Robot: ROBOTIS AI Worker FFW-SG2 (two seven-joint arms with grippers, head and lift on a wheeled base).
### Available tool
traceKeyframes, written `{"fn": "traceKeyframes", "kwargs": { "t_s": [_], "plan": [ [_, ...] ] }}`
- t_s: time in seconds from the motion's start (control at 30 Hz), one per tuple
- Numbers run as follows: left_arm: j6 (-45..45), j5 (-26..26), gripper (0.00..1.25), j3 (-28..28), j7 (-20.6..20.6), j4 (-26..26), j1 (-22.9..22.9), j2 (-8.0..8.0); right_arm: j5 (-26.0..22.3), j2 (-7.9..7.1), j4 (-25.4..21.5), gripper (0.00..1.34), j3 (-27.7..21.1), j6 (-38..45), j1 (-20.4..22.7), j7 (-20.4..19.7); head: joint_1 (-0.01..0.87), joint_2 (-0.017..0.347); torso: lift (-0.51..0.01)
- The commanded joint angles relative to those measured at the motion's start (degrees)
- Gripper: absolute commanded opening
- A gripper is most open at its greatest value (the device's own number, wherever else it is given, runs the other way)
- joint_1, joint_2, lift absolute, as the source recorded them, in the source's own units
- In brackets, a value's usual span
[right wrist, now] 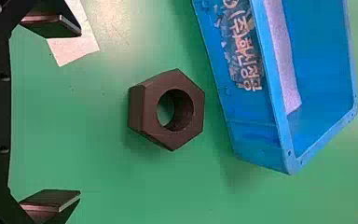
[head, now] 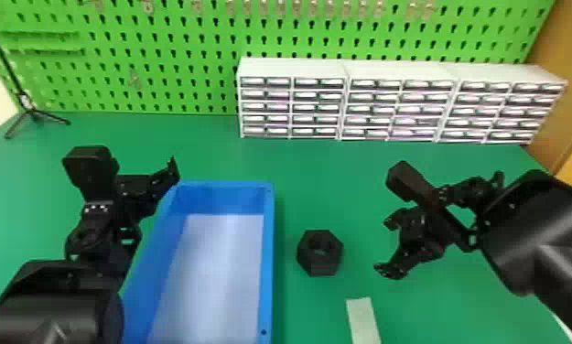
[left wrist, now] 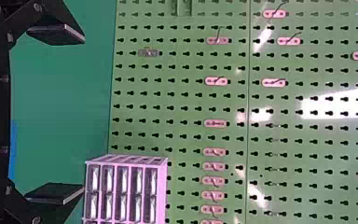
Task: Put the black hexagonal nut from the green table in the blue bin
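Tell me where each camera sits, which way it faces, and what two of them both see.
Head view: on the robot's head, facing forward and down at the green table; left arm and right arm show.
Left wrist view: on the left wrist, facing the pegboard; the open left gripper shows.
Right wrist view: on the right wrist, facing down at the table; the open right gripper shows.
Shared: head and right wrist views show the black nut and blue bin.

The black hexagonal nut (head: 320,265) lies flat, hole upward, on the green table (head: 197,151) beside the blue bin (head: 267,256).
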Motion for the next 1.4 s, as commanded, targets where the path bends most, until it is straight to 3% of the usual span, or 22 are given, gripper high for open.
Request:
{"fn": "traceKeyframes", "kwargs": {
  "t_s": [0.0, 1.03, 1.37],
  "plan": [
    [0.00, -0.01, 1.09, 0.00, 0.03, 0.05, 0.01, -0.02, -0.10, -0.08, 0.15, 1.25, 0.05, 0.00, -0.03, 0.00, 0.683, 0.028, -0.096],
    [0.00, -0.01, 1.09, 0.09, 0.03, 0.05, -0.08, -0.02, -0.36, -0.08, 0.15, 1.25, 0.57, 0.00, -0.56, 0.00, 0.683, 0.028, -0.096],
    [0.00, -0.01, 1.09, 0.09, 0.03, -0.04, 0.01, 0.07, -0.80, 0.35, 0.15, 1.25, 3.47, -0.35, -2.58, -0.09, 0.683, 0.028, -0.096]
  ]
}}
